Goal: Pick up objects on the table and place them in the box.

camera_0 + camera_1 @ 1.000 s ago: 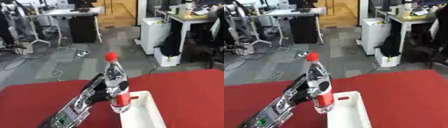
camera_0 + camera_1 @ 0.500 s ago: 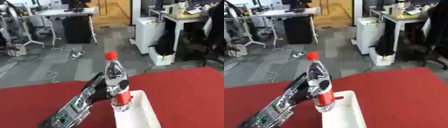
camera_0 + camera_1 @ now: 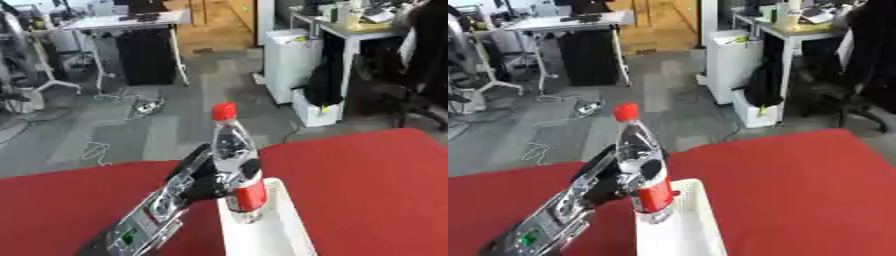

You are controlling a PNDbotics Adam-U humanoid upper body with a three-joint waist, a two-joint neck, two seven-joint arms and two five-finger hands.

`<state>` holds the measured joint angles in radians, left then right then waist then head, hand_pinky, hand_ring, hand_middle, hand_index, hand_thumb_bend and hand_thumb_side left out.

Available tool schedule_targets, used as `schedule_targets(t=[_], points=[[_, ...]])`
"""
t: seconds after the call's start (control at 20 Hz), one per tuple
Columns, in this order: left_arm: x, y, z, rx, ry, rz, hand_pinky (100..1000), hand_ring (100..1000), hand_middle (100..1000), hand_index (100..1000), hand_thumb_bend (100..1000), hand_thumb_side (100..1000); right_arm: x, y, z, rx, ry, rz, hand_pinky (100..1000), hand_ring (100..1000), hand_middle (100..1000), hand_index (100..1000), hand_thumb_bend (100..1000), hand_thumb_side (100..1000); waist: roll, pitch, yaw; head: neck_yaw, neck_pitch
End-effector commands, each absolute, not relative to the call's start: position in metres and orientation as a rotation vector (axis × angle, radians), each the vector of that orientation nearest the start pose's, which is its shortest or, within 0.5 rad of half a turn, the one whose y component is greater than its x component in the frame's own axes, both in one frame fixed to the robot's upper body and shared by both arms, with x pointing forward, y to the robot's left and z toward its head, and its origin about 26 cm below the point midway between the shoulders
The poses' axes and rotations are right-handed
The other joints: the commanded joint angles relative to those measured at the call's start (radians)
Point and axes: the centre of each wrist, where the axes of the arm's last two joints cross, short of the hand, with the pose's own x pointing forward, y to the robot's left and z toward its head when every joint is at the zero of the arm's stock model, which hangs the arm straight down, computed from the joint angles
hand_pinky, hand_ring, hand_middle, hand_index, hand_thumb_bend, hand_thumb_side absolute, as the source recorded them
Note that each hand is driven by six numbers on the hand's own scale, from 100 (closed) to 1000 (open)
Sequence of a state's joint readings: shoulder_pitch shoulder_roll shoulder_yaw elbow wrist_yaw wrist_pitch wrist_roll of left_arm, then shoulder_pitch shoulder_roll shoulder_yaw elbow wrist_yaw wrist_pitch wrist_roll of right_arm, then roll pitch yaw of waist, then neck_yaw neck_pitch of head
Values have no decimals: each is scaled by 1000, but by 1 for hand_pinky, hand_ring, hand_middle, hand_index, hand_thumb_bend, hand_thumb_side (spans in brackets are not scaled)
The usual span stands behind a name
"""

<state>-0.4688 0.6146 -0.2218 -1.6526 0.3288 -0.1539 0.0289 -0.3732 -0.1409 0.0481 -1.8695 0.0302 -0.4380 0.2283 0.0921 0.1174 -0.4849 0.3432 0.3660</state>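
Between the curled fingers of the left hand, the bottle stands upright over the white box, needing lowering and release.

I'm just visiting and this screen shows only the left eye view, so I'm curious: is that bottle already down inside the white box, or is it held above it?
Observer: In the right eye view the bottle has its base below the far rim of the white box, close to the box's left wall, with bare floor to its right. I cannot tell whether it touches the floor.
Operator: Is a hand gripping it?
Observer: Yes. The left hand has its fingers curled round the bottle, and one crosses the front just above the red label.
Operator: And the other hand?
Observer: The right hand shows in neither view.
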Motion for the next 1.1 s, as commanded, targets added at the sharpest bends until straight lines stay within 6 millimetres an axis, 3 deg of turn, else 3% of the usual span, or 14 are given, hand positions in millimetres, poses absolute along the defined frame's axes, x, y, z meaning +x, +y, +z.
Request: schedule_targets(t=[0.05,0.4,0.65,0.8,0.9,1.1], points=[[360,280,195,-21,-2170,-560,584,439,558,649,297,536,325,-213,188,-191,3468,-811,874,855,858,836,100,955,-4,-7,-4,-7,-15],[361,277,191,6,-2223,-620,649,482,591,657,344,512,325,-213,190,-190,3465,-807,875,855,858,837,100,956,-2,6,-16,-6,-23],[360,276,189,20,-2243,-675,827,672,739,763,456,575,325,-213,189,-187,3470,-807,875,855,858,837,100,955,0,7,-18,-7,-23],[360,276,189,32,-2251,-694,888,766,829,856,498,609,325,-214,189,-184,3473,-808,875,855,858,837,100,954,0,6,-17,-7,-21],[359,276,189,33,-2257,-712,980,859,911,927,546,651,324,-214,188,-182,3475,-808,875,855,858,837,100,954,1,5,-15,-8,-19],[359,277,188,32,-2261,-729,1000,923,974,986,568,693,324,-215,188,-180,3479,-809,875,855,858,837,100,953,1,3,-12,-8,-17]])
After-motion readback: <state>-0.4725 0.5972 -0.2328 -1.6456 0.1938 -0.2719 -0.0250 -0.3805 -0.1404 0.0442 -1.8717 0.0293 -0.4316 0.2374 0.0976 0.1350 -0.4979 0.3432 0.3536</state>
